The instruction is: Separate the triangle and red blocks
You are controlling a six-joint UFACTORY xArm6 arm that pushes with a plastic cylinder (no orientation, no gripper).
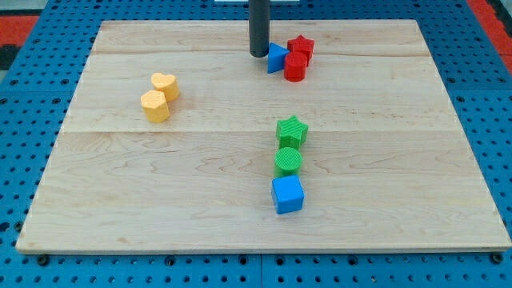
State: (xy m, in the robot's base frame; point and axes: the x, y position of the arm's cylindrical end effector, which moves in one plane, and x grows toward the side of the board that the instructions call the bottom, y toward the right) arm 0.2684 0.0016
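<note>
Pressing at the cluster, your job was barely begun.
You would have found the blue triangle (277, 58) near the frame's top centre, touching the red star (302, 46) and red cylinder (295, 67) at its right, so separation remained undone. My tip (258, 53) stood just at the triangle's left; a bare rod, it held nothing. Farther out lay the yellow heart (165, 85) and yellow hexagon (155, 106) at left, with the green star (292, 130), green cylinder (288, 160) and blue cube (287, 194) below.

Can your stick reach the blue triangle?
Probably yes. My tip sits right beside the blue triangle, on its left in the view, with nothing between them. The red star and red cylinder crowd its far side.
</note>
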